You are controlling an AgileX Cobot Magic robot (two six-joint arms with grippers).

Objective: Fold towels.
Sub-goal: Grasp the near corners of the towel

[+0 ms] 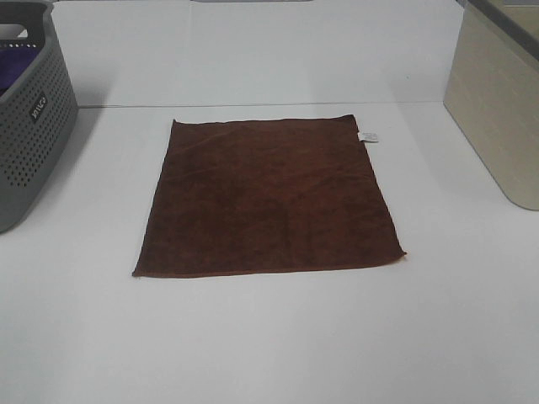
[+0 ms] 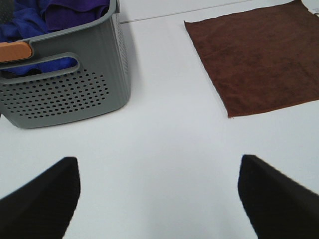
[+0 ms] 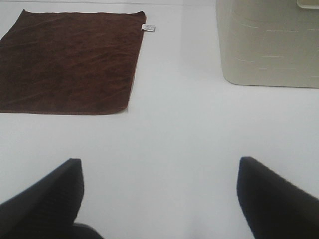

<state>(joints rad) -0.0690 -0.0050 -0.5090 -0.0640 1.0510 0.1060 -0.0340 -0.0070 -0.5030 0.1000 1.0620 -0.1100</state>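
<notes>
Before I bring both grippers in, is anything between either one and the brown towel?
Nothing visible. Only bare white table lies between the left gripper, the right gripper and the brown towel. The grey laundry basket and the beige bin stand off to the sides.

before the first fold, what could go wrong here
The towel lies flat on the smooth table, so a pinch at an edge may slip or drag it askew. The basket stands close on the left and the bin on the right; a wide swing might bump either.
</notes>
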